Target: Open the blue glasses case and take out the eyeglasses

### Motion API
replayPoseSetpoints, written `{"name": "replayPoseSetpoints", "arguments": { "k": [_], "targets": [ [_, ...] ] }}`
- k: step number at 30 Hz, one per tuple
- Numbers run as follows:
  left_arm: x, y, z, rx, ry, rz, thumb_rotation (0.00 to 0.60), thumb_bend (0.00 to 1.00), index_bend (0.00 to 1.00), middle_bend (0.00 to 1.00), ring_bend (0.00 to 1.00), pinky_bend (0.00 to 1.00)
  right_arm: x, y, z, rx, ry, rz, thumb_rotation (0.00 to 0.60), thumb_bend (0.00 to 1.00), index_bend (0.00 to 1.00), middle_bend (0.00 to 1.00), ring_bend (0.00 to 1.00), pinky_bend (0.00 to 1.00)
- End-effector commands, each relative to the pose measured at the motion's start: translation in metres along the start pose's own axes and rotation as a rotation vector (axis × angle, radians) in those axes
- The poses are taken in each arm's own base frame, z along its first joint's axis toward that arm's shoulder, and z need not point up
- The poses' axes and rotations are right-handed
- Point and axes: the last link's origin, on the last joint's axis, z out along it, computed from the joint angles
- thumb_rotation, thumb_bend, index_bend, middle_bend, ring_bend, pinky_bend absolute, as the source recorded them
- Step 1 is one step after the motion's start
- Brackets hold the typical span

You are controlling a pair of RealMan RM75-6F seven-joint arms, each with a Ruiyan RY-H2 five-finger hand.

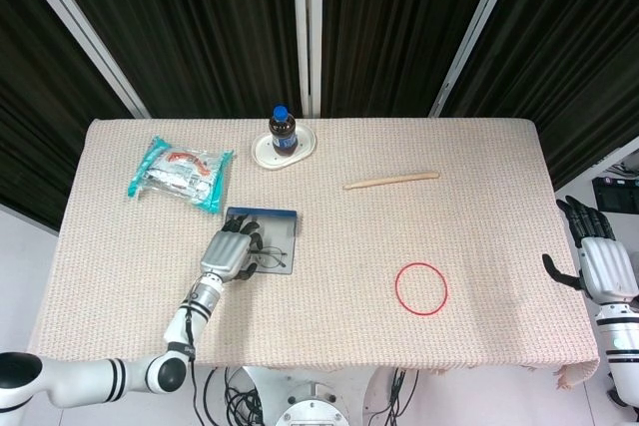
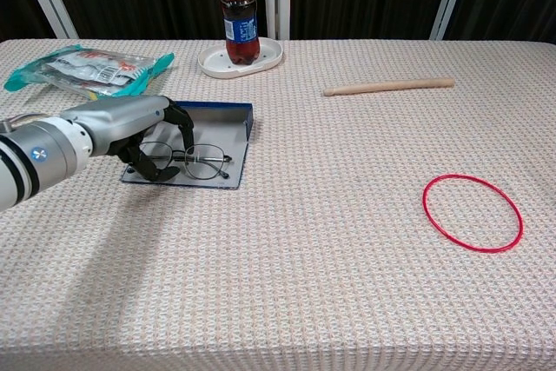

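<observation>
The blue glasses case (image 2: 221,111) lies open left of the table's centre, its lid standing up at the far side; the head view shows the case (image 1: 282,214) too. Thin-framed eyeglasses (image 2: 207,162) rest inside it, lenses facing up, seen from above as eyeglasses (image 1: 274,259). My left hand (image 2: 130,123) reaches in from the left, and its fingers and thumb curl around the left lens. In the head view that left hand (image 1: 228,254) covers the case's left half. My right hand (image 1: 599,258) hangs beyond the table's right edge, fingers spread, holding nothing.
A cola bottle (image 2: 240,28) stands on a white dish (image 2: 265,62) at the back. A snack packet (image 2: 87,67) lies back left, a wooden stick (image 2: 388,87) back right, and a red ring (image 2: 473,212) on the right.
</observation>
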Motion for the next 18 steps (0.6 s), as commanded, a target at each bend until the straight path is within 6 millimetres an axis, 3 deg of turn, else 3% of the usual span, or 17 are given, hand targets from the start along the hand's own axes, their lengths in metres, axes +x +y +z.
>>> {"name": "replayPoseSetpoints", "arguments": {
  "k": [1, 18],
  "targets": [
    [0.0003, -0.0003, -0.0004, 0.000, -0.002, 0.003, 0.600, 0.37, 0.41, 0.15, 0.00, 0.12, -0.0003, -0.0002, 0.0002, 0.001, -0.001, -0.002, 0.600, 0.31, 0.00, 0.01, 0.00, 0.00],
    [-0.0018, -0.0005, 0.0047, -0.004, -0.003, 0.017, 0.600, 0.38, 0.48, 0.17, 0.00, 0.12, -0.0007, -0.0005, 0.0003, 0.001, -0.003, -0.004, 0.600, 0.31, 0.00, 0.01, 0.00, 0.00]
  ]
}}
